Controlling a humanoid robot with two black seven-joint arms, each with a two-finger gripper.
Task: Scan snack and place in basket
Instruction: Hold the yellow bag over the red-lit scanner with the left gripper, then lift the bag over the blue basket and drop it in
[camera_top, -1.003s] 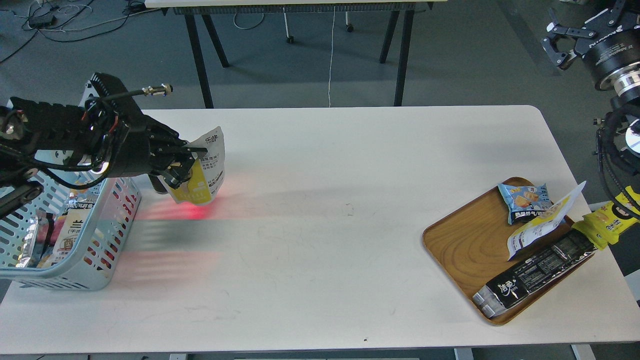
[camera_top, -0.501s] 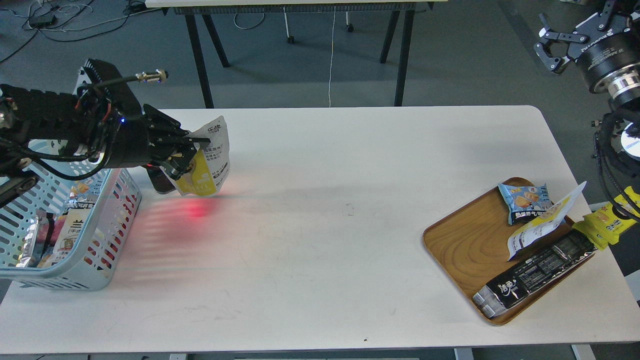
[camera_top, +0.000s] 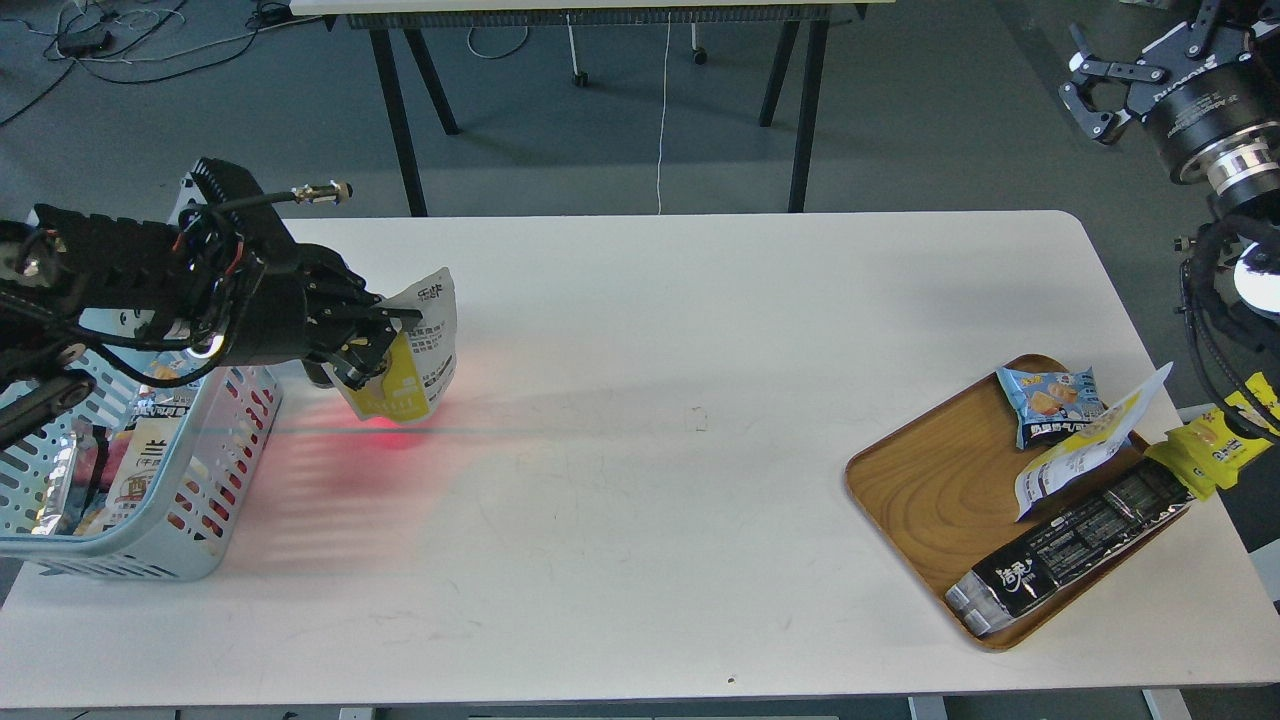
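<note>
My left gripper is shut on the snack, a small yellow and white pouch with printed text. It holds the pouch just above the white table, right of the light blue basket. A red glow falls on the table under the pouch. The basket stands at the table's left edge and holds several packets. My right gripper is high at the top right, off the table, with its fingers spread and nothing between them.
A wooden tray at the right holds a small blue packet, a yellow and white pouch and a long black packet. A yellow packet lies past the tray's right edge. The white table spans the view.
My left gripper with the snack rose a little, then came down slightly and stays right of the basket. My right gripper has moved slightly to the left.
</note>
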